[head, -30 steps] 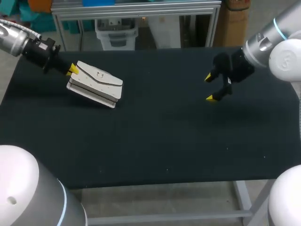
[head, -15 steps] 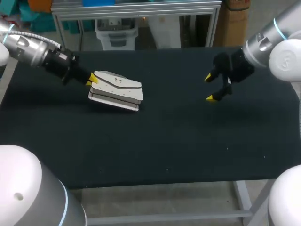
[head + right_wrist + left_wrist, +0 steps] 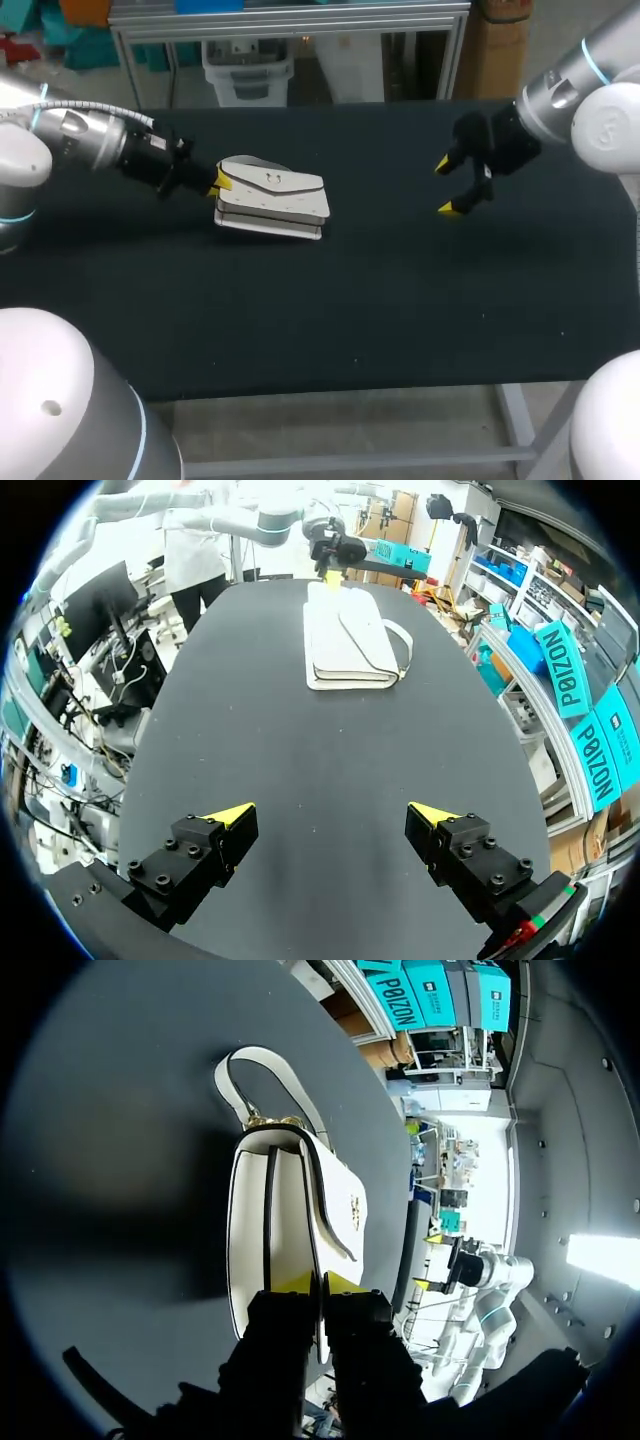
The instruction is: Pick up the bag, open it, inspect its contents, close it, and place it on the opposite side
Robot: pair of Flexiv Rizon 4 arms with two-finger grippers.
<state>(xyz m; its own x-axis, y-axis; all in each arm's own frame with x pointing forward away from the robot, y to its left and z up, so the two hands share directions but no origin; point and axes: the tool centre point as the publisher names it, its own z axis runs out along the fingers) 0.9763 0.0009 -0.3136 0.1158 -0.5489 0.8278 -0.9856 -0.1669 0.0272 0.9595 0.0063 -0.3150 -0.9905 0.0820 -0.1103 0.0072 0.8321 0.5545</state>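
A white flap bag point(image 3: 275, 198) with a small gold clasp sits left of the table's middle, its left end held up a little. My left gripper point(image 3: 218, 183) is shut on that end. In the left wrist view the yellow tips point(image 3: 320, 1282) pinch the bag point(image 3: 290, 1220) at its dark-lined edge, and its strap point(image 3: 260, 1085) loops out at the far end. My right gripper point(image 3: 446, 186) hangs open over the right part of the table, well apart from the bag. From the right wrist, the bag point(image 3: 350, 640) lies far ahead of the open gripper point(image 3: 330, 815), with my left gripper point(image 3: 330, 575) behind it.
The black table top point(image 3: 350, 300) lies bare between the bag and my right gripper. Its front edge point(image 3: 400, 385) runs across the near side.
My left arm has carried the bag to the right, toward the table's middle, and the bag now sits flatter. The right arm has not moved.
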